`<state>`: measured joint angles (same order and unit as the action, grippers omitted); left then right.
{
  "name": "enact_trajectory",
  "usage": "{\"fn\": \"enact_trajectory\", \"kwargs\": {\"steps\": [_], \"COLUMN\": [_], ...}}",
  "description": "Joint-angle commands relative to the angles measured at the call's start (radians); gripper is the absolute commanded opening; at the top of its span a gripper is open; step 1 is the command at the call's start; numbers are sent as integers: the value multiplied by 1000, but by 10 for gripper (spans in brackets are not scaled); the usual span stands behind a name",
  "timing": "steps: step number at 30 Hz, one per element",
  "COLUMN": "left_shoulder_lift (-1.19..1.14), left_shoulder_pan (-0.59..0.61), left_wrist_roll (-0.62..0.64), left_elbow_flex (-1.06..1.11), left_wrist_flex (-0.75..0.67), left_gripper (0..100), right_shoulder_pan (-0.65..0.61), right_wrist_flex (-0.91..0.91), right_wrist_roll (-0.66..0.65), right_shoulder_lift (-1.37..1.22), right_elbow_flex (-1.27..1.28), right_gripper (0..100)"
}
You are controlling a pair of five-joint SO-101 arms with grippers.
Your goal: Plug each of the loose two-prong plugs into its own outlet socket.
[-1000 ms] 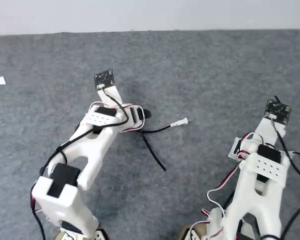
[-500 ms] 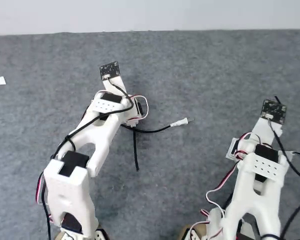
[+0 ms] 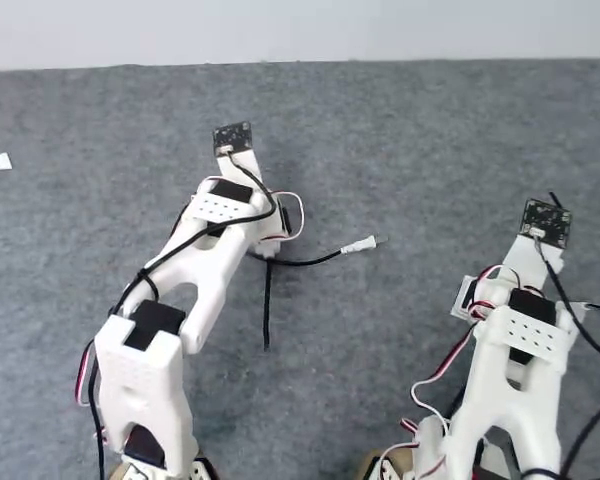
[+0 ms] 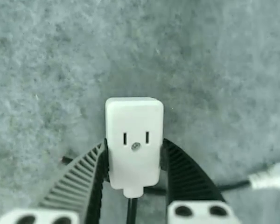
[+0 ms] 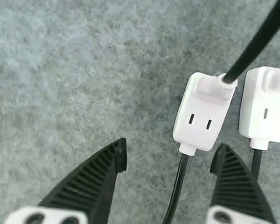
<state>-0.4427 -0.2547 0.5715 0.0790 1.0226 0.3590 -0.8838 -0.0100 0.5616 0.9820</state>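
My left gripper (image 4: 133,147) is shut on a white outlet socket (image 4: 134,140) with two slots and a small screw, held just above the grey carpet. Its black cable (image 3: 267,310) trails back toward the arm's base. Just beside it lies a loose white two-prong plug (image 3: 360,245) on its own black cable, which is the plug (image 4: 270,179) in the left wrist view. My right gripper (image 5: 171,154) hangs open over two white sockets. The nearer socket (image 5: 203,114) has a plug (image 5: 210,86) with a black cable at its far end. The second socket (image 5: 268,109) lies beside it.
Grey carpet (image 3: 400,130) covers the table up to a pale wall at the back. Two small white scraps (image 3: 0,160) lie at the far left. The right arm (image 3: 525,335) stands at the right, with open carpet between the two arms.
My left arm has shifted a little and closed its gripper on the socket. The socket's cable tail has swept from slanting right to lying straight back. The right arm barely shifted.
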Motion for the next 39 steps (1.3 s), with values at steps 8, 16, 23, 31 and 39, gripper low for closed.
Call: {"fn": "enact_trajectory", "kwargs": {"steps": [8,16,23,31,39], "left_shoulder_lift": [453,565,479,548,816], "left_shoulder_pan": [-63,-112,-100,-87,-213], "left_wrist_roll": [-34,-183,-180,-210,-345], "left_elbow_flex": [426,627,593,596,814], "left_wrist_flex": [-118,-129,-132,-115,-187], "left_gripper": [15,16,173,278,187], "right_shoulder_pan": [-5,-5,-5,-8,-8], "right_wrist_flex": [25,24,24,45,45], "right_wrist_roll": [2,2,2,-32,-32], "right_shoulder_lift": [36,36,36,36,36], "right_elbow_flex": [-6,-6,-6,11,12], "right_gripper": [284,284,284,284,284]}}
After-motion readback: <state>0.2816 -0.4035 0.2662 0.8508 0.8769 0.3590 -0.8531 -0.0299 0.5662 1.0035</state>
